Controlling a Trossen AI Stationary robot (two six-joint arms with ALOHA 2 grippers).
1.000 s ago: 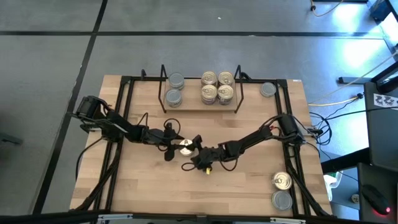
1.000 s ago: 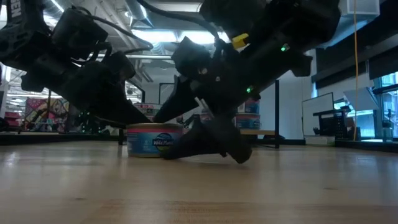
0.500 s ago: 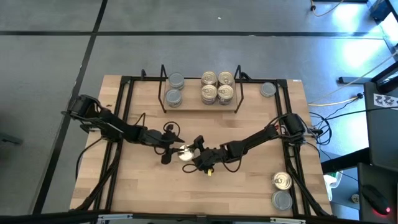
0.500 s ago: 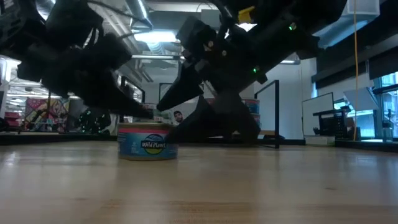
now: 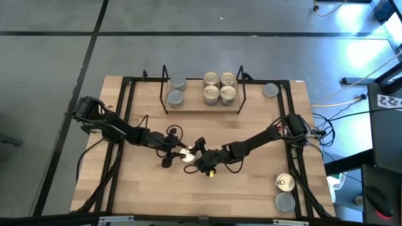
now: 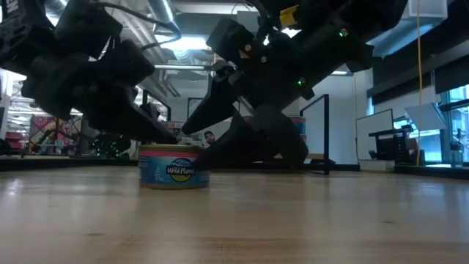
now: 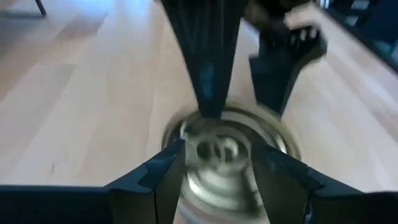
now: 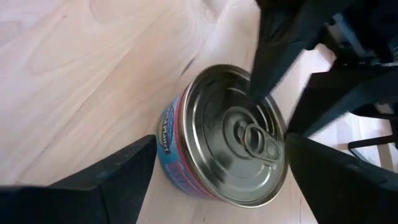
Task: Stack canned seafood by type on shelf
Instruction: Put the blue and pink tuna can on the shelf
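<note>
One pull-tab can [image 8: 227,152] stands on the table [image 5: 264,188] in front of the shelf [image 5: 201,100], well apart from it, and both arms meet over it. The left gripper [image 5: 171,152] is over the can's lid, fingers part open; the right gripper [image 5: 200,158] straddles the can, fingers wide apart. This looks like the pickup step; next, the right fingers should close on the can and carry it to the shelf's pull-tab stacks
</note>
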